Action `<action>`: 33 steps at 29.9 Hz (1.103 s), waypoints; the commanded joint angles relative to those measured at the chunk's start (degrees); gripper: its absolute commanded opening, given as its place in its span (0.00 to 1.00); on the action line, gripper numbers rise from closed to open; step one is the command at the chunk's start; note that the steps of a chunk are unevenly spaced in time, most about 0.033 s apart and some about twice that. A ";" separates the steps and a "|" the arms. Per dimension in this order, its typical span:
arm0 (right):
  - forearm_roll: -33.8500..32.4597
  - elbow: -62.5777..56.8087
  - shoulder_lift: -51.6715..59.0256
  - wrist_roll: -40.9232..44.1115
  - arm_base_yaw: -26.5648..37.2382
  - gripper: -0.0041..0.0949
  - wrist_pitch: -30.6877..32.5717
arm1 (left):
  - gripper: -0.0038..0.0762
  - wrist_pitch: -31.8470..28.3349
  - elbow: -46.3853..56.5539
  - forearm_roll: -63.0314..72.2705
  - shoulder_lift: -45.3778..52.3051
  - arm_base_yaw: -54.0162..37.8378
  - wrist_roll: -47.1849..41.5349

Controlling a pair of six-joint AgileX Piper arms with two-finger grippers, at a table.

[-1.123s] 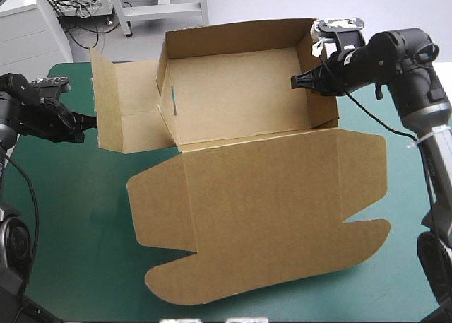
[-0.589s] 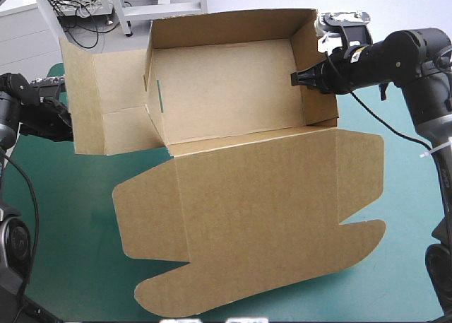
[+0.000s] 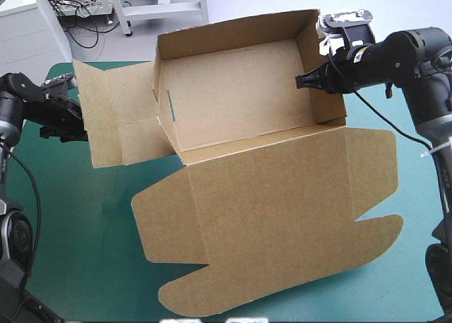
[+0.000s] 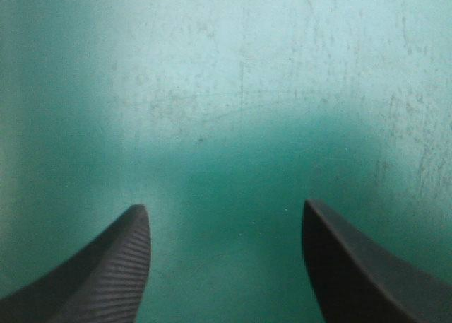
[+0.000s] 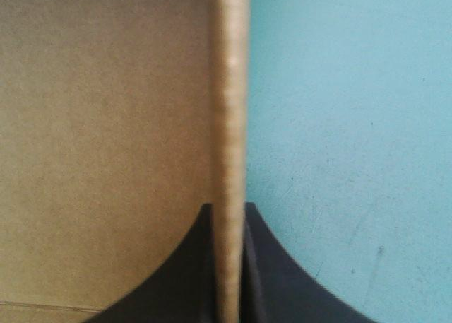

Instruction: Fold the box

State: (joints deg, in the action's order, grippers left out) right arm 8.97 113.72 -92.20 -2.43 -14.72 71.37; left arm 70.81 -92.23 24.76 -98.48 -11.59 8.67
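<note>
The box [image 3: 240, 104] covers most of the bench [image 3: 78, 231], with its lid [image 3: 275, 217] flat on the near side and the tray walls raised behind. The left tool [image 4: 226, 217], fingers apart and empty, sits beside the box's left flap [image 3: 116, 118]. The right tool [image 5: 227, 210] is clamped on the box's right wall [image 3: 321, 68].

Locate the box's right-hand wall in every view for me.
High view: right wall upright at the box's right end, right claw pinching it.
Left wrist view: not in it; only teal-green cover.
Right wrist view: the wall edge-on inside the shut claw.
Shared landmark: the teal-green cover.
</note>
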 commanded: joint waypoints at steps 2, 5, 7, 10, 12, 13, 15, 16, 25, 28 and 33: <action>1.20 1.79 2.62 0.50 0.26 0.02 0.03 | 0.68 3.59 -1.53 5.45 1.46 -0.16 -1.81; 0.97 1.79 2.62 0.50 0.26 0.02 0.03 | 0.66 3.59 -1.53 11.06 1.05 0.20 -0.97; 0.42 1.79 2.62 0.50 0.26 0.02 0.03 | 0.66 3.59 -1.53 13.99 0.92 0.78 0.36; -0.13 1.79 2.50 0.50 0.26 0.02 0.03 | 0.66 3.59 -1.53 18.78 0.92 2.29 1.01; -0.52 1.79 2.12 0.50 0.26 0.02 0.03 | 0.66 3.59 -1.53 22.41 0.92 4.11 2.24; -0.63 1.79 2.02 0.50 0.26 0.02 0.03 | 0.66 3.59 -1.53 23.98 0.92 4.92 2.23; -1.03 1.79 1.53 0.60 0.26 0.02 0.03 | 0.66 3.59 -1.53 26.21 0.92 6.83 2.77; -1.32 1.79 1.31 0.85 0.26 0.02 0.03 | 0.66 3.69 -1.53 26.82 0.92 7.57 3.53; -3.74 1.79 -1.48 3.54 3.72 0.02 0.03 | 0.64 3.69 -1.53 32.61 1.02 13.09 6.09; -3.85 1.79 -1.97 3.41 4.49 0.02 0.03 | 0.64 3.69 -1.53 36.56 1.02 14.66 8.33; -6.51 1.79 -1.97 3.32 4.49 0.02 0.03 | 0.64 3.69 -1.53 39.30 1.02 16.57 10.14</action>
State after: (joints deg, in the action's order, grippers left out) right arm 2.56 113.78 -96.75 0.57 -10.56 71.37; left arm 70.35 -92.23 58.09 -100.38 3.81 17.61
